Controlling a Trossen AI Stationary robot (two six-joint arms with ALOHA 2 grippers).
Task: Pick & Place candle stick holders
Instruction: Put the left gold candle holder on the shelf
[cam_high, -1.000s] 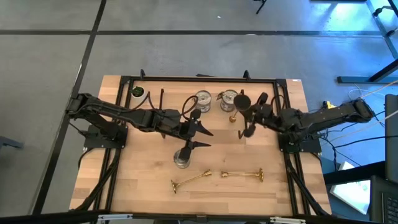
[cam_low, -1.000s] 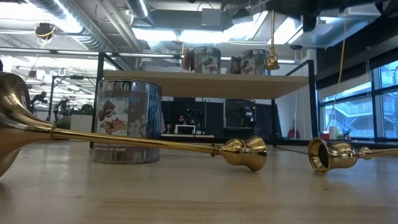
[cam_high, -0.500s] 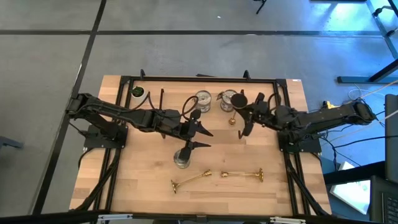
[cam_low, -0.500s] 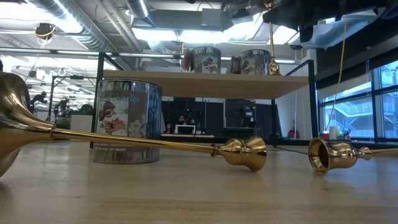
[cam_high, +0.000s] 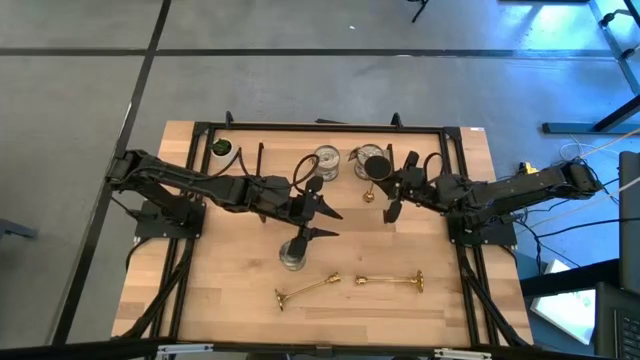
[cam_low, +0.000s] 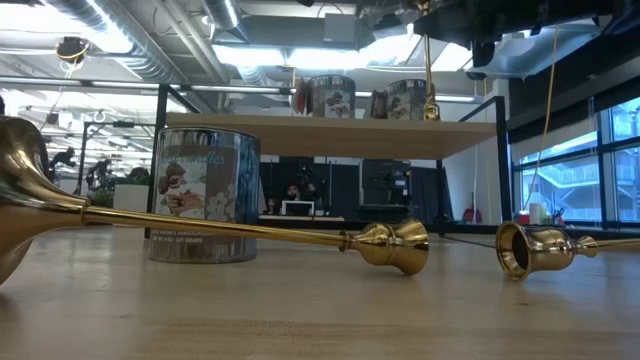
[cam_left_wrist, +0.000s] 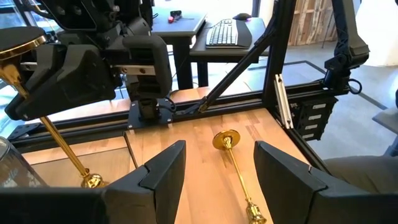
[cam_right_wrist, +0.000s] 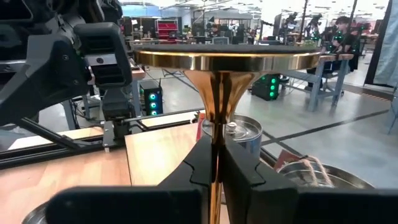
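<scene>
Right gripper (cam_high: 392, 190) over the back shelf of the rack (cam_high: 300, 129), jaws pinched on the stem of a brass stick (cam_right_wrist: 214, 124) — held upside down, dark disc end (cam_high: 375, 164) uppermost, cup end (cam_low: 430, 108) just at the shelf board in the low view; touching or not, cannot tell. In the right wrist view, both fingers (cam_right_wrist: 199, 158) pressed on the stem right under the flared disc. Two silvery cups beside it on the shelf, one (cam_high: 327, 160) left of the stick, one (cam_high: 366, 155) partly under the disc.

Left gripper (cam_high: 322, 222) mid-table, jaws spread and holding nothing, hovering high above the third cup (cam_high: 293, 255), which stands on the table (cam_high: 230, 290). Left fingers (cam_left_wrist: 165, 171) apart in its wrist view, a lying stick showing between them.

Two more sticks lying flat near the front edge — one (cam_high: 308, 289) angled, left; one (cam_high: 390, 282) level, right; cup ends facing each other, apart. White pot with plant (cam_high: 221, 149) at the rack's back left corner.
</scene>
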